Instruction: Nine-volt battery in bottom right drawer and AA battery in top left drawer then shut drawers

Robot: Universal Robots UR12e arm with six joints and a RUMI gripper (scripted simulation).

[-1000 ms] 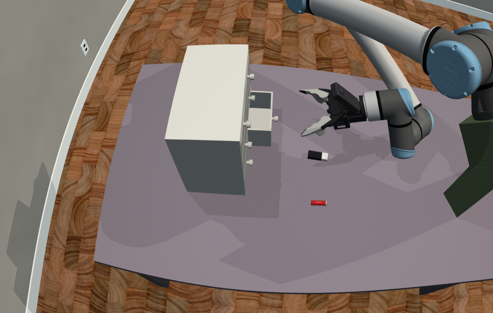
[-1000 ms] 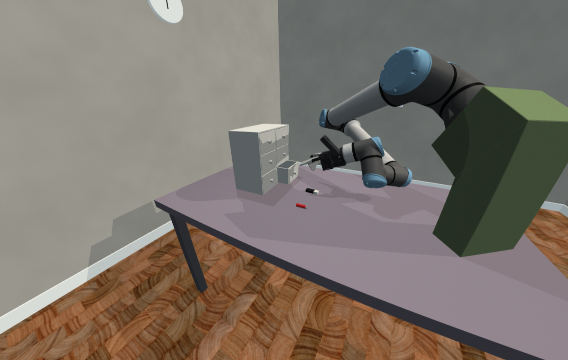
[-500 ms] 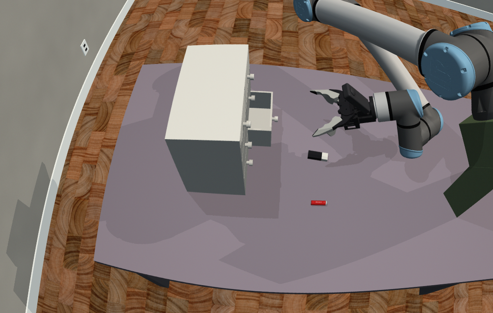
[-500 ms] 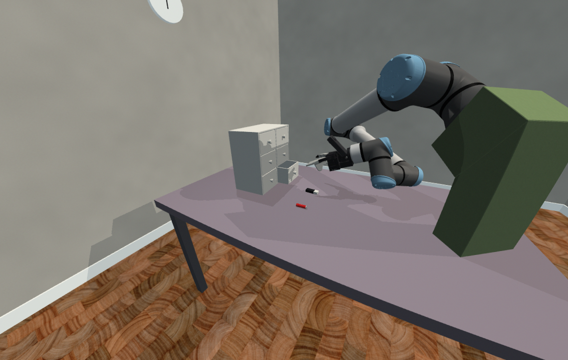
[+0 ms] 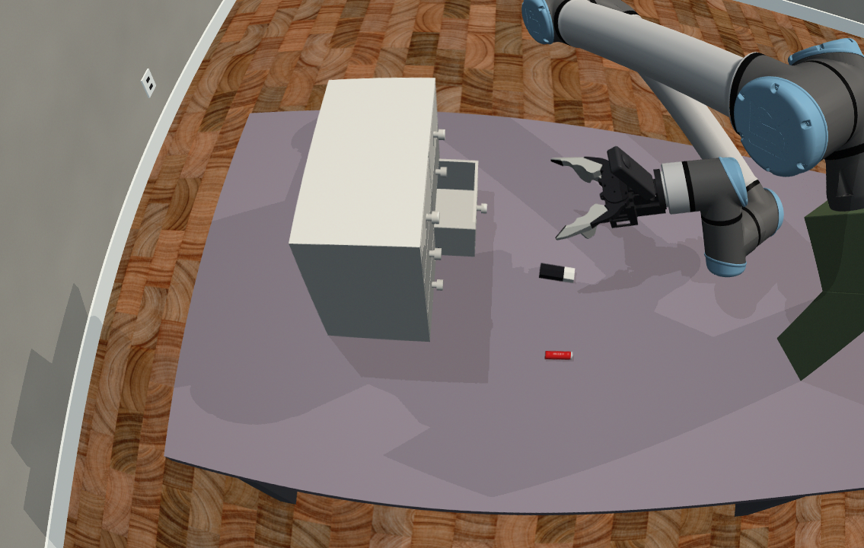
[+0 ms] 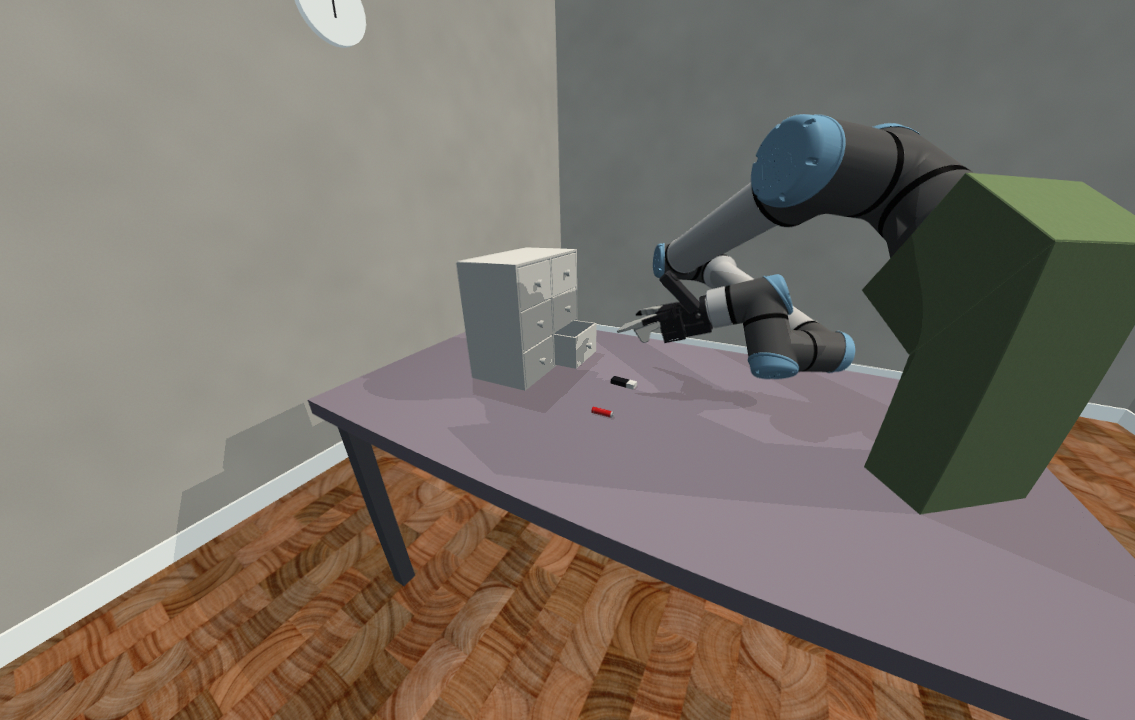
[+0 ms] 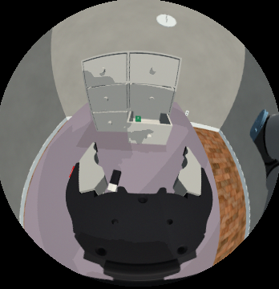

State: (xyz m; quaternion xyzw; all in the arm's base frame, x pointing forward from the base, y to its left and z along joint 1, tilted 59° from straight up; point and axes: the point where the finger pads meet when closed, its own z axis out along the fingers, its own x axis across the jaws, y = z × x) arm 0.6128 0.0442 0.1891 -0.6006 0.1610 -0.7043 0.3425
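Note:
The white chest [image 5: 366, 163] [image 6: 495, 322] stands upright. Its bottom right drawer [image 5: 457, 241] [image 6: 567, 351] [image 7: 157, 138] is pulled out. A small green block [image 7: 138, 118], apparently the nine-volt battery, is inside that drawer near the back in the wrist view; the top and exterior views do not show it. The top left drawer [image 6: 532, 296] [image 7: 115, 64] is shut, like the others. The red AA battery [image 5: 558, 355] [image 6: 601, 411] [image 7: 71, 172] lies on the table. My gripper [image 5: 555, 199] [image 6: 629, 322] [image 7: 140, 145] is open and empty, above the table in front of the open drawer, facing the chest.
A black and white stick [image 5: 556, 272] [image 6: 622, 382] [image 7: 115, 180], like a USB stick, lies on the table between the AA battery and the gripper's side. The green arm pedestal [image 5: 857, 272] [image 6: 1019, 358] stands at the opposite end from the chest. Small knobs stick out of the drawer fronts.

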